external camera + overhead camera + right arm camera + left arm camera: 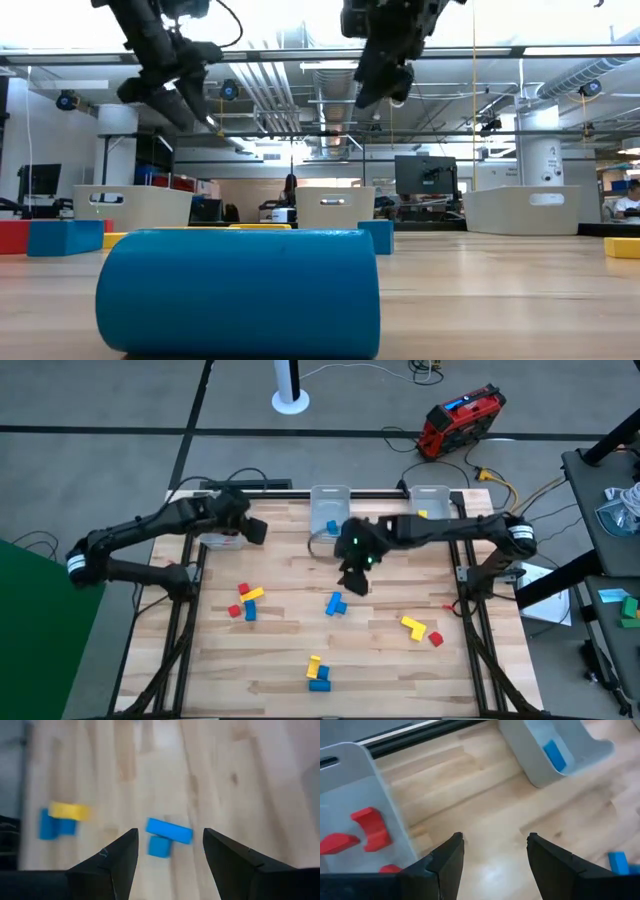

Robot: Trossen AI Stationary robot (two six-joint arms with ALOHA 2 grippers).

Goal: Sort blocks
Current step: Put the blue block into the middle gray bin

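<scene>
Holding red blocks (367, 827), left bin (355, 775)

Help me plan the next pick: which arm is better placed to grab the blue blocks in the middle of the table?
The right. Its open hand hovers just above the blue blocks, framing them between its fingers. The left hand, also open and empty, sits over by the left bin holding red blocks.

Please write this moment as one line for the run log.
left gripper: open, empty, by red bin | right gripper: open, empty, above blue blocks | loose blocks remain on table
</scene>
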